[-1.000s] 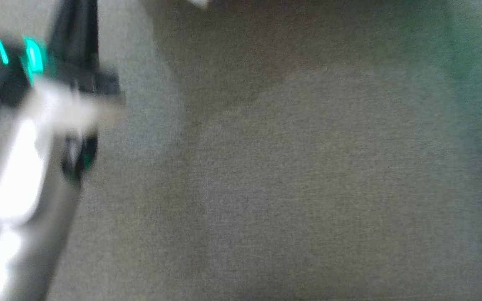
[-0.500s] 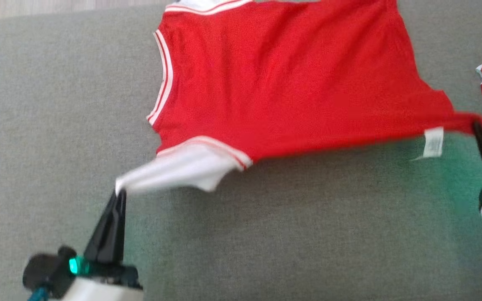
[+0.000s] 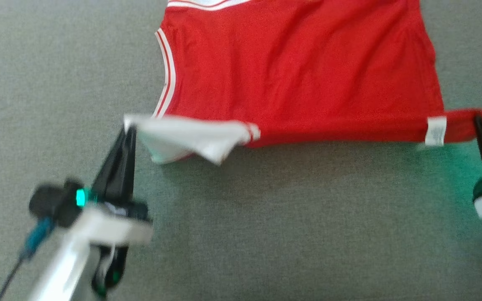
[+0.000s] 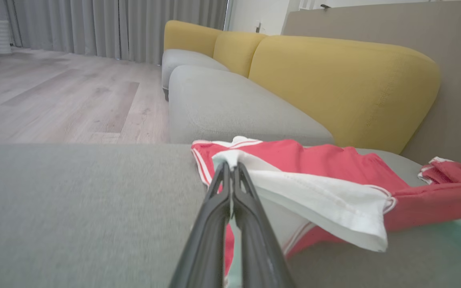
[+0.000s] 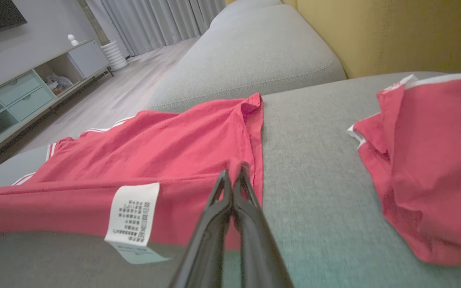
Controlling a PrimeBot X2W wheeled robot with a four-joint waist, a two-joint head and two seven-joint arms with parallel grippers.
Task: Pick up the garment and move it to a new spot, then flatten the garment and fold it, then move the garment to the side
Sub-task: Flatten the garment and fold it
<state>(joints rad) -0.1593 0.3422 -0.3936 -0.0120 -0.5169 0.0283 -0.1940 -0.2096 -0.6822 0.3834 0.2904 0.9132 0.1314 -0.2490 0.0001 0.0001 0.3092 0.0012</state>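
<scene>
While the garment (image 3: 299, 71) edge is pinched, bare cushion (image 3: 287, 230) adjoins

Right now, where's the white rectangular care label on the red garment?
Head view, right side: the white rectangular care label hangs from the near hem of the red fabric garment, just left of the right gripper.

— How does your head view look?
— Soft, even daylight, but blurred: your left forearm (image 3: 65, 259) smears and the garment (image 3: 299, 71) has soft edges. A green glow tints the grey cushion (image 3: 266, 230) by your right pincer (image 3: 477, 119), and a faint shadow lies under the hem.
— And your wrist views?
— Sharper mid-frame. The left pincer (image 4: 230, 165) blurs toward the bottom edge, the cushion streaks, and the care label (image 5: 132, 216) is legible.
</scene>
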